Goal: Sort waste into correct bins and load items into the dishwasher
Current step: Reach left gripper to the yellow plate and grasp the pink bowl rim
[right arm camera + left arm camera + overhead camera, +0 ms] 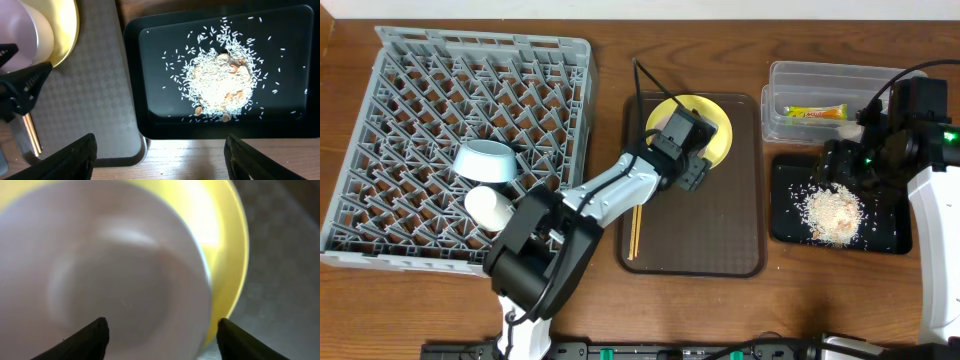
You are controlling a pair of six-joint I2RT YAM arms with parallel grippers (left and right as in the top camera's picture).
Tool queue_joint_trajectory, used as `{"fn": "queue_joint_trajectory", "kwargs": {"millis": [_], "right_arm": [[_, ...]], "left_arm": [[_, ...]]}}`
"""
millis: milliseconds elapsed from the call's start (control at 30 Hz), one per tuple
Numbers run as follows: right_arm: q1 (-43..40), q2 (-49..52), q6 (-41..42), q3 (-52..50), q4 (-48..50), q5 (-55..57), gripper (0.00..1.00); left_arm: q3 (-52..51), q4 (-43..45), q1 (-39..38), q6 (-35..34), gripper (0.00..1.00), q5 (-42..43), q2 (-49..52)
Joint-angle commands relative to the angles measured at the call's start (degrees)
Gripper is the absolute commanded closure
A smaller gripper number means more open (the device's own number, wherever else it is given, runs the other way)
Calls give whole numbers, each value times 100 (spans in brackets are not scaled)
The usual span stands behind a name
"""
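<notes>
Overhead: the left fingers (692,180) hang over the plate (720,135) at the far end of the mid-bench brown tray (720,240), and the right fingers (840,165) hover over the rice (832,212) in the black tray (790,225) at the bench's right edge, with the wrapper (815,113) in the tub (780,75) behind. Left wrist: the fingers stand apart astride the white bowl's (100,270) rim, clamping nothing. Right wrist: the fingers are spread wide and empty above the rice heap.

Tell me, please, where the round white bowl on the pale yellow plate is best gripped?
Probably at its rim, from above, one finger inside and one outside: the round white bowl sits upright, mouth open, on the pale yellow plate, and looks too wide to span.
</notes>
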Motion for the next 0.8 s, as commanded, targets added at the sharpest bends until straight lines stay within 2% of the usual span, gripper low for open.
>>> {"fn": "queue_joint_trajectory", "kwargs": {"millis": [0, 67, 200, 300, 467, 767], "right_arm": [[-68, -90, 83, 42, -4, 33, 20], [-68, -90, 81, 42, -4, 33, 20], [-68, -90, 81, 44, -4, 33, 20], [-68, -90, 81, 42, -2, 33, 20], [-68, -90, 81, 42, -4, 33, 20], [-68, -90, 81, 42, -4, 33, 20]], "left_arm": [[101, 20, 2, 33, 39, -116, 125], [103, 87, 2, 33, 51, -116, 107], [103, 184, 2, 33, 64, -114, 55], [103, 212, 2, 33, 71, -111, -66], [103, 173, 2, 31, 92, -59, -219], [103, 7, 2, 7, 92, 151, -459]]}}
